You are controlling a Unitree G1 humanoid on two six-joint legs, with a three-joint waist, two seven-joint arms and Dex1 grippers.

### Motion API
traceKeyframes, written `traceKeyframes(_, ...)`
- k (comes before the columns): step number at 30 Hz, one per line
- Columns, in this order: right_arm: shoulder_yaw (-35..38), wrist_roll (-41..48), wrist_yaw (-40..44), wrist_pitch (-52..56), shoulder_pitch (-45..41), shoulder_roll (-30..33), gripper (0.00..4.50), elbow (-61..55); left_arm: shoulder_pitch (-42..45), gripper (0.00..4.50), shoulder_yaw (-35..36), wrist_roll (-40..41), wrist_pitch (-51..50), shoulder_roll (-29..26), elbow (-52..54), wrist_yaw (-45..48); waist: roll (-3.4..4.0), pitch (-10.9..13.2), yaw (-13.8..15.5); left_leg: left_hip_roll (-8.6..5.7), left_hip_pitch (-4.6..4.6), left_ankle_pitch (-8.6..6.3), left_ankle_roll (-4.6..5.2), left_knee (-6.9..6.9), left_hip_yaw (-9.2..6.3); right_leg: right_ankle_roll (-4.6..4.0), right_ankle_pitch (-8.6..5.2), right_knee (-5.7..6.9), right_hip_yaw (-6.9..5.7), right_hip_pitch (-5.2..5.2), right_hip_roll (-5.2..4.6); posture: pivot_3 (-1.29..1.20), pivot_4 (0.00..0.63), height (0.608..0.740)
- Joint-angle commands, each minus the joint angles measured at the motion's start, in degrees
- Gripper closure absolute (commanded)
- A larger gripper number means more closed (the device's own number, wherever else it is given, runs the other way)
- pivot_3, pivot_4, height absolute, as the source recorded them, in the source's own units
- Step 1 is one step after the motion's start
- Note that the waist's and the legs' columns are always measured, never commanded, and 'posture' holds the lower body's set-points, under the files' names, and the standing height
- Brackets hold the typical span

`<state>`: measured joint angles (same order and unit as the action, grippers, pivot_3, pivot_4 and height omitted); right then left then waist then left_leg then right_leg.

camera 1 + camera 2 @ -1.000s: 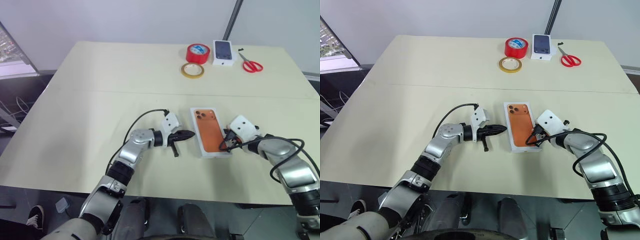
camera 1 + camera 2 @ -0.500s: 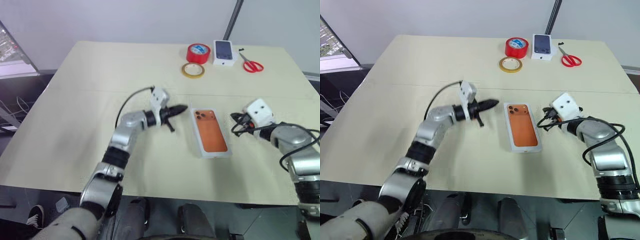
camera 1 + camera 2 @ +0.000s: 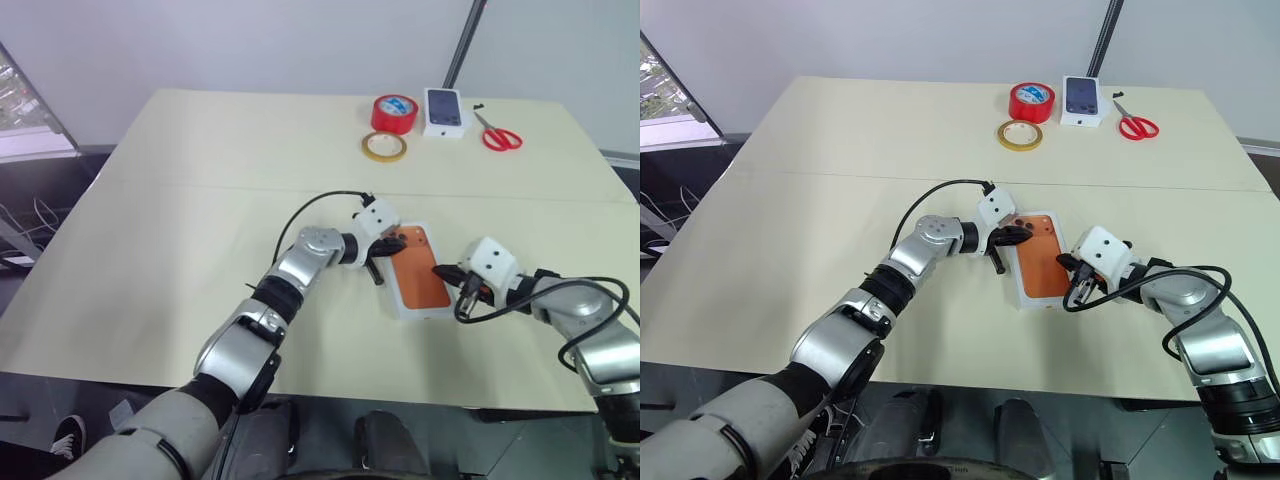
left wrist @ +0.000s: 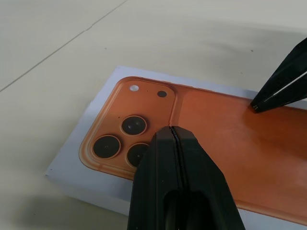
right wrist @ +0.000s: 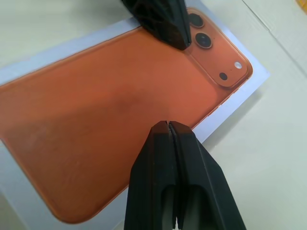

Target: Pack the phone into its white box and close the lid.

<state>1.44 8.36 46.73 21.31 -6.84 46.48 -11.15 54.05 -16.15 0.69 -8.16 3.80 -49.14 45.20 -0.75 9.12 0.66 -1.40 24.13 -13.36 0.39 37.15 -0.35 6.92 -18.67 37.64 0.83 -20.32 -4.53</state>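
While both closed hands, left hand (image 3: 1025, 236) and right hand (image 3: 1072, 279), touch it; lid (image 3: 1040, 262) covers box

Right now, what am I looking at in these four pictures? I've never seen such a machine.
It is a humanoid robot with two arms, each ending in a black two-fingered pincer. Two pictures come from cameras in its head, looking down over a cream table. The other two come from a camera on each wrist, looking along that pincer's fingers.

In the middle lies a white box with its lid on; the lid pictures an orange phone. The left pincer is over the camera end, the right pincer at the lid's right side. Both are shut and hold nothing.

At the far edge lie a red tape roll, a tan tape ring, a small phone box and red scissors.
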Motion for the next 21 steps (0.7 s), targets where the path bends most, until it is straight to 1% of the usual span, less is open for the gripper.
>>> traceKeyframes(1, 2.0, 7.9, 0.4, 8.4, -0.7, -4.2, 4.22, -2.2, -2.6, 4.25, 1.8, 1.5, -1.1, -1.7, 0.8, 3.1, -0.05, -0.1, -0.4, 0.06, 0.0, 0.0, -0.01, -0.01, -0.02, -0.01, 0.01, 0.0, 0.02, -0.01, -0.02, 0.0, 0.15, 0.74)
traceKeyframes(3, 2.6, 6.9, 0.3, 6.4, -2.2, -4.3, 3.57, -1.5, -3.8, 3.63, 4.5, 4.4, -1.2, -2.9, 5.4, 4.9, 0.02, -0.1, -0.6, 0.09, 0.04, 0.0, -0.01, -0.05, 0.0, -0.02, 0.01, 0.01, 0.11, -0.1, -0.04, 0.0, 0.15, 0.74)
traceKeyframes(4, 3.0, 7.1, 0.3, 5.9, -2.8, -4.5, 3.12, -1.1, -4.3, 3.17, 5.4, 5.2, -1.1, -3.6, 7.1, 5.3, 0.02, -0.1, -0.8, 0.09, 0.05, 0.0, -0.02, -0.06, 0.01, -0.02, 0.01, 0.02, 0.13, -0.12, -0.05, 0.0, 0.15, 0.74)
traceKeyframes(5, 3.3, 7.4, 0.3, 5.9, -3.1, -4.6, 2.63, -0.8, -4.7, 2.65, 5.9, 5.6, -1.3, -4.0, 8.2, 5.3, 0.03, 0.0, -0.9, 0.09, 0.13, 0.0, -0.03, -0.07, 0.01, -0.03, 0.02, 0.03, 0.13, -0.22, -0.06, 0.0, 0.15, 0.74)
traceKeyframes(6, 4.5, 9.0, 1.0, 6.0, -3.7, -4.7, 2.1, -0.7, -5.7, 2.13, 6.9, 6.4, -1.3, -5.5, 11.4, 5.8, 0.03, 0.0, -0.9, 0.08, 0.21, 0.01, -0.03, -0.06, 0.01, -0.03, 0.02, 0.05, 0.13, -0.3, -0.08, 0.0, 0.15, 0.74)
traceKeyframes(9, 7.5, 12.1, 2.4, 4.6, -5.7, -4.7, 0.5, -0.5, -9.2, 0.57, 9.3, 8.4, -0.9, -10.8, 21.5, 7.0, 0.08, 0.0, -1.3, 0.06, 0.37, 0.02, -0.06, -0.08, 0.03, -0.03, 0.02, 0.1, 0.17, -0.49, -0.11, 0.0, 0.15, 0.74)
traceKeyframes(10, 8.5, 12.7, 2.7, 3.8, -6.3, -4.5, 0.03, -0.2, -10.9, 0.09, 10.3, 9.1, -1.9, -13.2, 25.2, 7.2, 0.08, 0.0, -1.3, 0.06, 0.4, 0.03, -0.07, -0.09, 0.04, -0.03, 0.02, 0.11, 0.19, -0.55, -0.11, 0.0, 0.15, 0.74)
traceKeyframes(13, 9.7, 11.2, 3.7, -1.4, -6.5, -3.5, 0.03, 1.3, -15.5, 0.09, 12.9, 12.5, -7.0, -19.5, 33.4, 9.5, 0.09, 0.0, -1.3, 0.06, 0.39, 0.04, -0.09, -0.12, 0.04, -0.03, 0.02, 0.09, 0.19, -0.53, -0.13, 0.0, 0.15, 0.74)
traceKeyframes(15, 11.0, 9.7, 5.3, -6.2, -4.5, -2.1, 0.03, 3.2, -21.0, 0.09, 15.7, 13.9, -7.6, -26.1, 37.0, 12.0, 0.1, 0.0, -1.3, 0.06, 0.38, 0.04, -0.09, -0.12, 0.04, -0.03, 0.02, 0.08, 0.18, -0.5, -0.14, 0.0, 0.15, 0.74)
traceKeyframes(17, 12.0, 9.3, 5.9, -9.0, -3.1, -1.3, 0.03, 5.5, -25.2, 0.09, 17.6, 14.4, -6.9, -30.3, 38.2, 12.6, 0.11, 0.0, -1.3, 0.06, 0.34, 0.03, -0.1, -0.15, 0.05, -0.03, 0.02, 0.05, 0.2, -0.48, -0.16, 0.0, 0.15, 0.74)
traceKeyframes(19, 12.5, 9.2, 6.1, -11.1, -2.1, -1.0, 0.03, 7.2, -28.0, 0.09, 18.9, 15.1, -6.6, -32.8, 38.6, 12.9, 0.12, 0.0, -1.1, 0.06, 0.34, 0.03, -0.1, -0.16, 0.05, -0.04, 0.02, 0.05, 0.18, -0.49, -0.19, 0.0, 0.15, 0.74)
traceKeyframes(21, 13.1, 8.8, 6.4, -13.1, -1.6, -0.7, 0.03, 9.3, -30.1, 0.09, 19.9, 15.6, -6.7, -34.2, 39.1, 12.6, 0.13, 0.0, -0.5, 0.04, 0.35, 0.03, -0.1, -0.13, 0.04, -0.05, 0.02, 0.05, 0.15, -0.46, -0.29, 0.0, 0.15, 0.74)
